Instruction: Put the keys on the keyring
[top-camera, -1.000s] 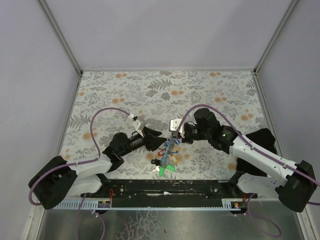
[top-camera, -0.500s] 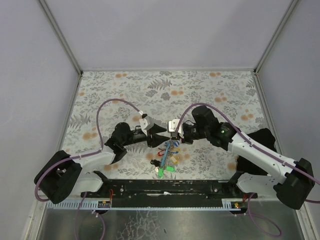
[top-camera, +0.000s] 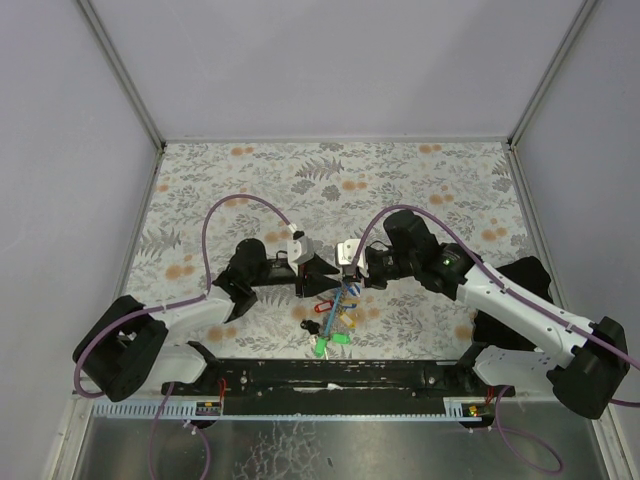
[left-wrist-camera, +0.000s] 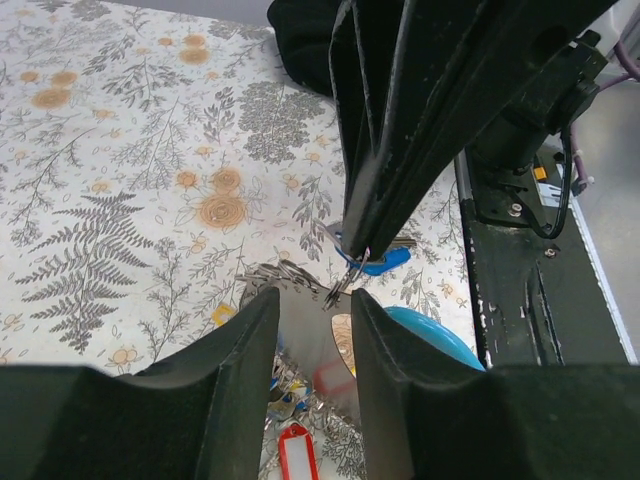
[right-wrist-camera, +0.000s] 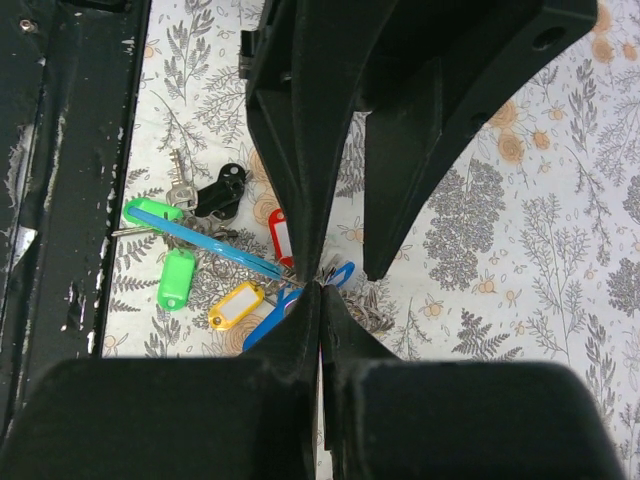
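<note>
Right hand (right-wrist-camera: 320, 290) pinches the thin silvery keyring (right-wrist-camera: 215, 240) tight. Left hand (left-wrist-camera: 313, 300), narrowly parted, frames a flat grey piece (left-wrist-camera: 310, 345); I cannot tell whether it grips.

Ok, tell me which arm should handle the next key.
Left. The right pincer is shut, seemingly pinching the keyring, so it is busy holding. The left pincer is open right beside the ring, with the keys lying close by.

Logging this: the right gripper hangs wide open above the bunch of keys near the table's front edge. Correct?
No. The right gripper is shut, fingers pressed together, as the right wrist view shows. It does hang above the bunch of keys near the table's front edge.
</note>
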